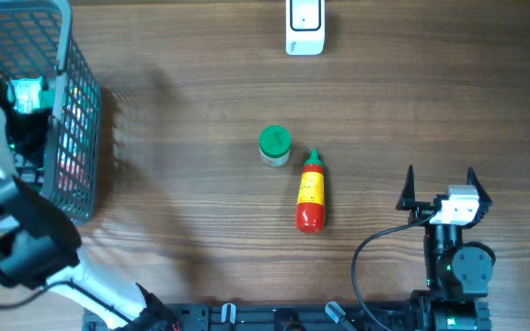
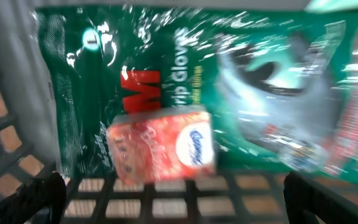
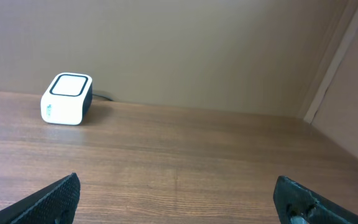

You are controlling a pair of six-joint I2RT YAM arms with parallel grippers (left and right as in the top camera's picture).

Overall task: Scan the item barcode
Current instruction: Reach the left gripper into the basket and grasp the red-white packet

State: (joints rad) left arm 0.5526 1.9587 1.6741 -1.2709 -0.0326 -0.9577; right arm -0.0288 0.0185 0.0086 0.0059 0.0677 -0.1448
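Observation:
My left gripper [image 2: 176,194] is inside the grey wire basket [image 1: 65,55], open, with nothing between its fingers [image 2: 37,194]. Just ahead of it in the left wrist view lies a small red and pink packet [image 2: 160,146] on the basket floor, leaning on a green glove pack [image 2: 260,81]. The view is blurred. The white barcode scanner [image 1: 305,28] stands at the table's far edge, also seen in the right wrist view as the scanner [image 3: 67,98]. My right gripper [image 1: 440,175] rests open at the front right, over bare wood [image 3: 179,193].
A red sauce bottle [image 1: 311,195] with a green tip lies mid-table. A green-lidded jar [image 1: 274,145] stands just to its far left. The basket wall [image 2: 5,124] closes in the left gripper's right side. A black cable [image 1: 366,267] loops by the right arm's base.

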